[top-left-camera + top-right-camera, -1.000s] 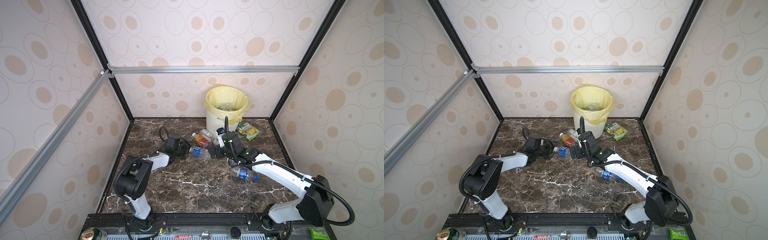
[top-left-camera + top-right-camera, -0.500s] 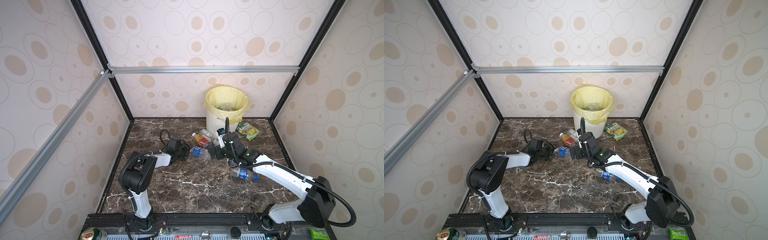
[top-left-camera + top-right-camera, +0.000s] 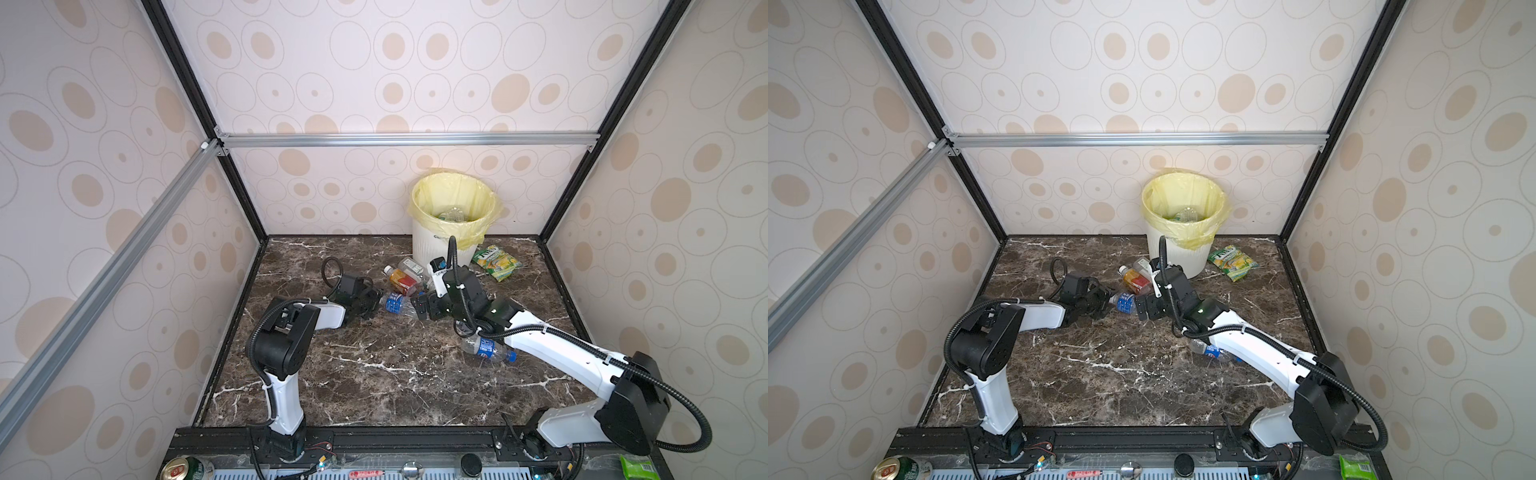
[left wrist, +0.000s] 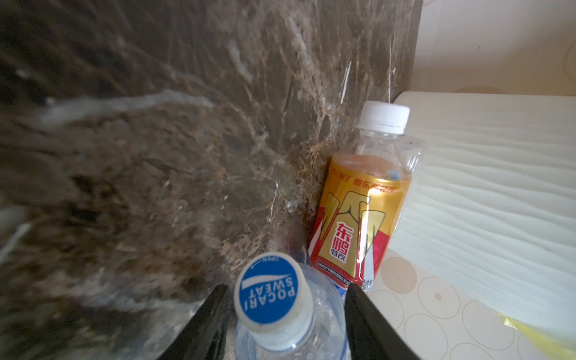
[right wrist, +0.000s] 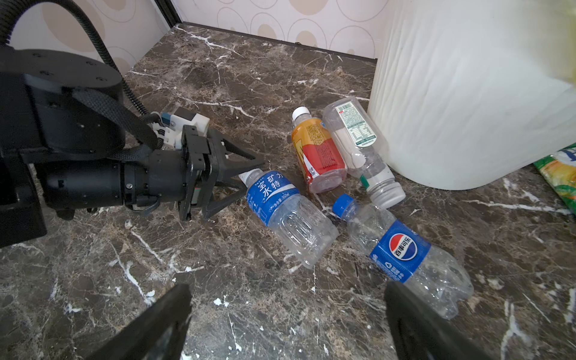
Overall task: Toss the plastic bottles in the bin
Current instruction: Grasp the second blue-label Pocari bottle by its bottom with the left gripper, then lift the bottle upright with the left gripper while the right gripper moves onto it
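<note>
**Top view.** Your left hand [image 3: 371, 300] sits low over the dark marble-patterned counter [image 3: 374, 374], at the cap end of a clear plastic bottle with a blue label [image 3: 397, 303]. That bottle lies on its side, apart from the round white ribbed bin with the pale yellow liner [image 3: 432, 249]. Your right hand [image 3: 420, 309] hovers near the bottle's base.

**Left wrist view.** The fingers [image 4: 205, 324] stand partly open on either side of the neck, below the blue-and-white cap [image 4: 271, 293]. I cannot confirm a firm grip. Seat the grip on the neck, square to it, before you lift, as thin plastic will likely pivot.

**Right wrist view.** Your right hand [image 5: 286, 288] is spread wide and empty, beside a crumpled clear cola bottle with a blue label [image 5: 402, 249]. Keep it clear of the left hand's lift.
</note>
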Action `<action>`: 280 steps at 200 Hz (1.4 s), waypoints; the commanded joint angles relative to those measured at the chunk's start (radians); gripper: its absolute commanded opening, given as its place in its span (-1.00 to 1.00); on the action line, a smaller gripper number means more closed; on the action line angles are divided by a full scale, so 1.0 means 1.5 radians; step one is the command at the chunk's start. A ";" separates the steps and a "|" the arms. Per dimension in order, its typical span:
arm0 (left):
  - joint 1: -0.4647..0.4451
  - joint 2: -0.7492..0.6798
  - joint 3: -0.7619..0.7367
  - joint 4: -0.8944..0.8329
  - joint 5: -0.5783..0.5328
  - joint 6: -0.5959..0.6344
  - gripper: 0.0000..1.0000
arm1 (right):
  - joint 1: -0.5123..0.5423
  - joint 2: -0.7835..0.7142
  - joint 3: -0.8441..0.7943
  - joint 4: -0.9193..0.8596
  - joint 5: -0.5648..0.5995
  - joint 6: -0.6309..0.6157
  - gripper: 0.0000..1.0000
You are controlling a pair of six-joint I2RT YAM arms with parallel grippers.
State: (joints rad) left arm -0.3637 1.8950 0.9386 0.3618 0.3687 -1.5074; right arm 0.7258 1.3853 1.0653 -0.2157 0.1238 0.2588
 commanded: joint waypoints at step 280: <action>0.020 -0.142 0.157 -0.276 -0.014 0.404 -0.47 | 0.017 0.037 -0.012 0.033 -0.061 -0.029 0.99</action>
State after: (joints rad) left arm -0.3336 1.7451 1.1103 0.0937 0.3557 -1.0859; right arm 0.7464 1.4220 1.0302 -0.1730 0.0479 0.2390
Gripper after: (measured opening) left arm 0.336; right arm 0.996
